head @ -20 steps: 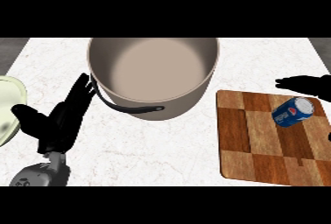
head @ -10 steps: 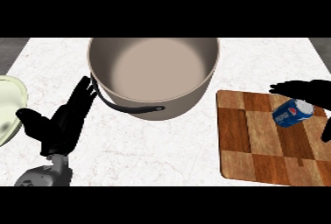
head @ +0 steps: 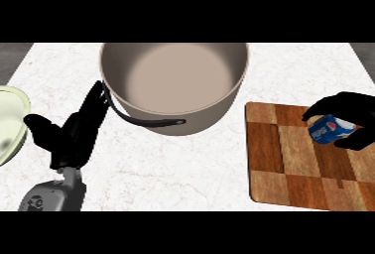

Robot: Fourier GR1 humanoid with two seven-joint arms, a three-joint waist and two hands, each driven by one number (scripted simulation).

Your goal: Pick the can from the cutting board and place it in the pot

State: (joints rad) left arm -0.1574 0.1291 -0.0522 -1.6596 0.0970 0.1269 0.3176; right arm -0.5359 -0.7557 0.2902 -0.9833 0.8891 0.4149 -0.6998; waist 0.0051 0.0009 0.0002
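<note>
Right hand curled round the can on the cutting board — right of the pot; left hand — released, left of it.

A single head view looks steeply down on the white marbled surface from above and close in. The pot sits at the top centre, the cutting board runs off the right edge, and a pale plate is cut by the left edge. The left forearm enters from the lower edge.
</note>
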